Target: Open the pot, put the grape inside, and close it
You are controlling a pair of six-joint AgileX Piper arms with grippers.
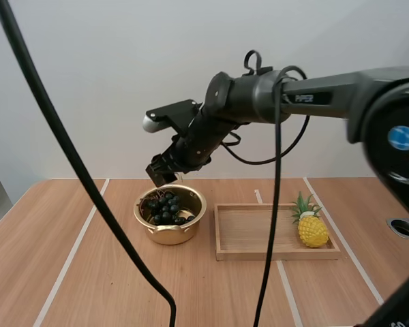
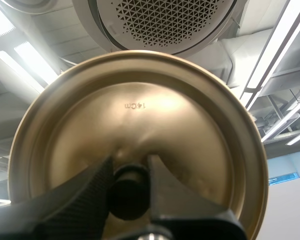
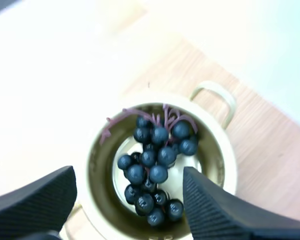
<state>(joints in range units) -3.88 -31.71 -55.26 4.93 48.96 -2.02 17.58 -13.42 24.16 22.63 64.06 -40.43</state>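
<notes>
Two hands, right hand (image 1: 161, 171) wide just above gold pot (image 1: 171, 234) holding grape bunch (image 1: 167, 208), left hand (image 2: 130, 165) gripping lid (image 2: 140, 112) by knob (image 2: 128, 197), pineapple (image 1: 312, 229) in wooden tray (image 1: 251, 236) at right

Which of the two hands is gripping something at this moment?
The left hand, shut on the lid by its knob. The right hand hangs open and empty above the pot, where the grapes lie.

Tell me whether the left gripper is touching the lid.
Touching. The left wrist view shows the left gripper shut on the lid, its two fingers pinching the dark knob between them.
</notes>
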